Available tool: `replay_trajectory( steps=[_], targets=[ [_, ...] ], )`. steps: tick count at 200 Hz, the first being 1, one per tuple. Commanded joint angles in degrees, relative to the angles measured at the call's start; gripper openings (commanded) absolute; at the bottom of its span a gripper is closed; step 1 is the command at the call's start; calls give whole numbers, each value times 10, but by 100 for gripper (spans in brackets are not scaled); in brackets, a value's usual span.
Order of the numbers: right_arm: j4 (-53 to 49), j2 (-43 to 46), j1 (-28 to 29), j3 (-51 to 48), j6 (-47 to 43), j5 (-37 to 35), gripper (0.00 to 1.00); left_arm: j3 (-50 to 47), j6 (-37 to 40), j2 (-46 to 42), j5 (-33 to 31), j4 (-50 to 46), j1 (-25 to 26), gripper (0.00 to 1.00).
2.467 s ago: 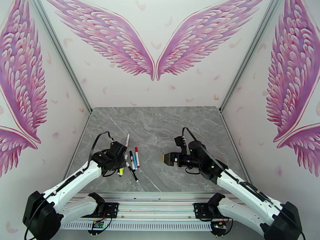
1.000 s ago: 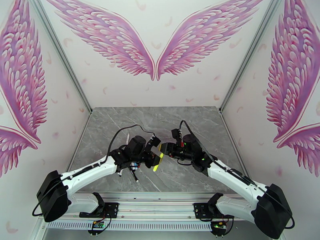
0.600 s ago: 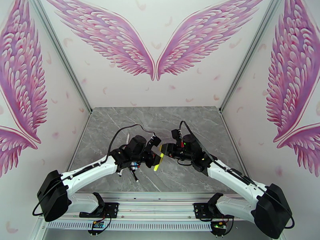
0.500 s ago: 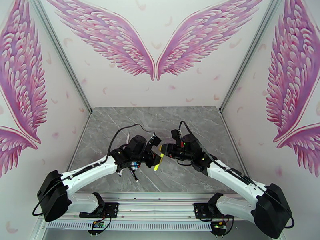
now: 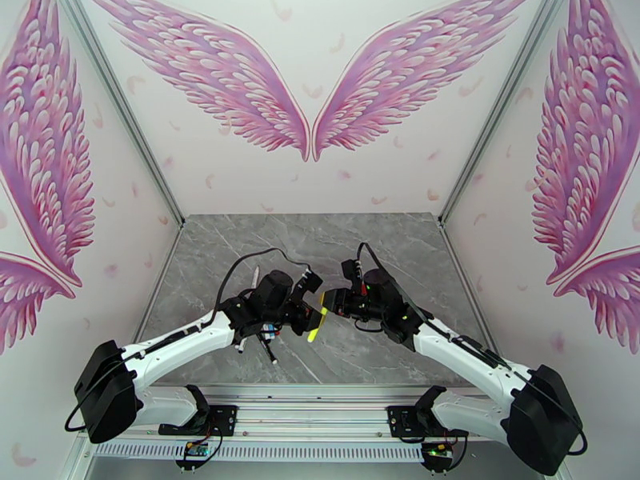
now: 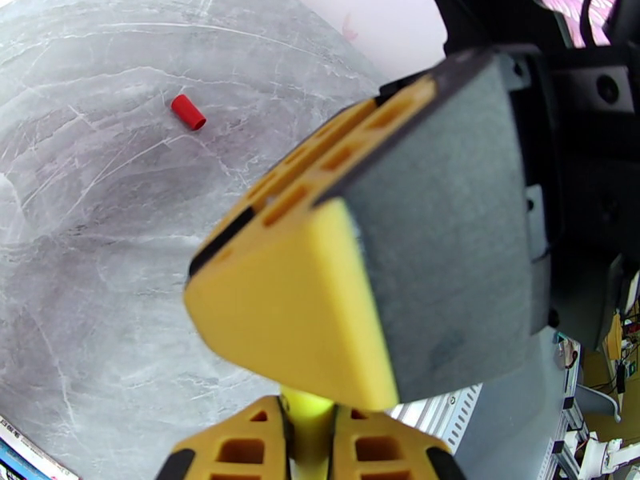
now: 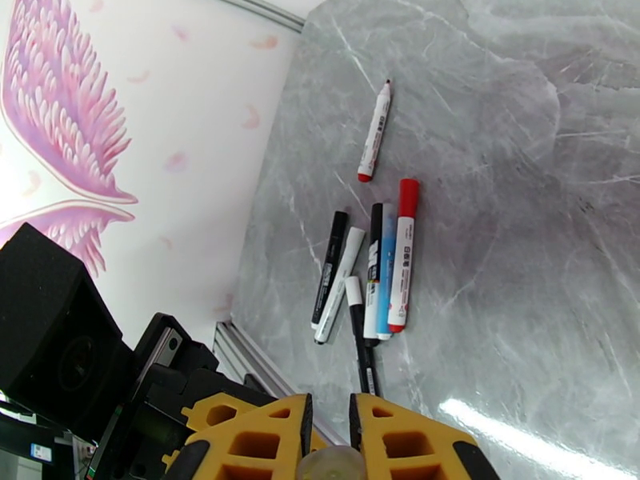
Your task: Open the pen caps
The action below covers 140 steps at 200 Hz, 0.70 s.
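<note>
Left tool (image 6: 308,442) clamps the yellow highlighter (image 5: 314,326) above the tabletop (image 7: 520,194); right tool (image 7: 328,426) is closed on its cap (image 7: 332,464), not yet pulled off. One red cap (image 6: 188,112) lies loose, while the pens (image 7: 376,274) lying flat look mostly capped. The cap joint is hidden by fingers

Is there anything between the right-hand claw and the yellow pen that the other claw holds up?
Nothing visible. The right gripper is shut on the end of the yellow highlighter, which the left gripper holds. The other pens lie on the table below, clear of both.
</note>
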State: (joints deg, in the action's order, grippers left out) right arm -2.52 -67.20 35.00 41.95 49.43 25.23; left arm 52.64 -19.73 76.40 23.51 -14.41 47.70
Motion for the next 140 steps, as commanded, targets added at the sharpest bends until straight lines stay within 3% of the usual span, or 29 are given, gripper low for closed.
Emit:
replay_trajectory(
  steps=[1,40,140],
  targets=[
    [-12,3,0,18,-8,3,15,19,2,3,26,14,4,20],
    [0,10,1,21,4,17,14,7,-7,4,30,34,3,34],
    [15,22,1,18,20,24,14,-13,-12,9,19,42,4,31]
  ],
)
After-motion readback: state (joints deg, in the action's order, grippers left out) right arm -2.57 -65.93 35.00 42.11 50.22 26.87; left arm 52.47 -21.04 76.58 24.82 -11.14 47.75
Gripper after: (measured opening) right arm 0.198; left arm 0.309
